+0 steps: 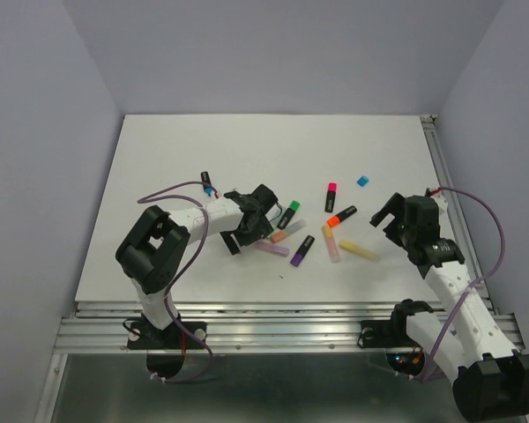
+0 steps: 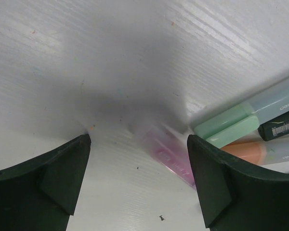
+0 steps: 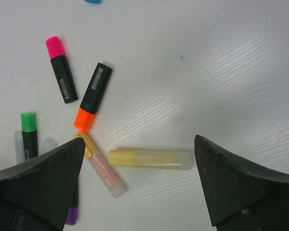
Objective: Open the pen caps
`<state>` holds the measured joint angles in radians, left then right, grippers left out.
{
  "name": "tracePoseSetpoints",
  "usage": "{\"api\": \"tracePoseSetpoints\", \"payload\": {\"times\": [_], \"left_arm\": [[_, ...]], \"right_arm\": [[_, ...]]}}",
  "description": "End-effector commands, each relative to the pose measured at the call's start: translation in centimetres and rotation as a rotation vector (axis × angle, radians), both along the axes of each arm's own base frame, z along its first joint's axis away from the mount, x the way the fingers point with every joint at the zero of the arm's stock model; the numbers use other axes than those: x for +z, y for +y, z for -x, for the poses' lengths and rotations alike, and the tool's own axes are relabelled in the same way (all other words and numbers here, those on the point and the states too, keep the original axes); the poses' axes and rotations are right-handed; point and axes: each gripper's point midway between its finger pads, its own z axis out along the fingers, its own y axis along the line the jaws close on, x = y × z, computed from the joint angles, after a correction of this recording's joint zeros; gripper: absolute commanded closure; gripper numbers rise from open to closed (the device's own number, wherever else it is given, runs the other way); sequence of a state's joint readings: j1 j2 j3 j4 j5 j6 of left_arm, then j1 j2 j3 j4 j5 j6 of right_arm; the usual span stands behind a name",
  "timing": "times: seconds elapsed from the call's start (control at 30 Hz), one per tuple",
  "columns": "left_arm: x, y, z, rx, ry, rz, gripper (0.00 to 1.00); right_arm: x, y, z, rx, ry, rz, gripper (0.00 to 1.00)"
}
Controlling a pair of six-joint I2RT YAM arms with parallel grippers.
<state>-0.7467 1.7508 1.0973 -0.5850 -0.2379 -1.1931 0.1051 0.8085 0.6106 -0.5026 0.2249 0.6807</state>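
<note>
White worktop (image 1: 203,159) lies under my left hand (image 2: 138,138), spread wide astride a blurred pale-pink plastic highlighter (image 2: 168,156) that may skid sideways if I close off-centre.

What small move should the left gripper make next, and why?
Probably close it. The left gripper hangs open, and the blurred pink highlighter lies on the table between its fingers, not yet grasped.

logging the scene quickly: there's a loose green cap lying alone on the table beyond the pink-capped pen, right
Not quite. The loose cap lying alone on the table beyond the pink-capped pen is blue, not green. The top external view shows it.
</note>
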Motion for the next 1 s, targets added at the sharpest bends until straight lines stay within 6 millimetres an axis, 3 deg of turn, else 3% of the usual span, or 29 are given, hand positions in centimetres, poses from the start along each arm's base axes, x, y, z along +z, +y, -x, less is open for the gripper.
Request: {"api": "tracePoseSetpoints", "payload": {"times": [0.0,0.17,0.27,0.47,0.53,0.73,0.97], "left_arm": [[0.7,-0.4,-0.4,0.014,-0.014,-0.002,0.07],[0.6,-0.6,-0.3,0.013,-0.013,0.004,0.08],[0.5,-1.8,0.1,-0.003,-0.006,0.03,0.11],[-0.6,-3.4,2.0,-0.043,0.041,0.035,0.12],[-0.9,-3.3,2.2,-0.038,0.049,0.03,0.19],[-1.4,-4.2,3.0,-0.068,0.068,0.022,0.28],[-2.4,-3.3,3.6,-0.068,0.086,-0.012,0.36]], "right_arm": [[-0.1,0.0,-0.1,0.009,-0.006,0.006,0.0],[-0.3,0.2,-0.1,0.015,-0.005,0.003,0.0],[-0.2,0.0,-0.1,0.01,-0.005,0.006,0.0],[-0.3,-0.1,-0.1,0.005,-0.001,0.008,0.0],[-0.2,0.0,-0.2,0.007,-0.003,0.008,0.0],[-0.3,-0.1,0.0,0.003,0.0,0.009,0.0],[-0.2,-0.1,0.0,0.003,-0.006,0.005,0.0]]}}
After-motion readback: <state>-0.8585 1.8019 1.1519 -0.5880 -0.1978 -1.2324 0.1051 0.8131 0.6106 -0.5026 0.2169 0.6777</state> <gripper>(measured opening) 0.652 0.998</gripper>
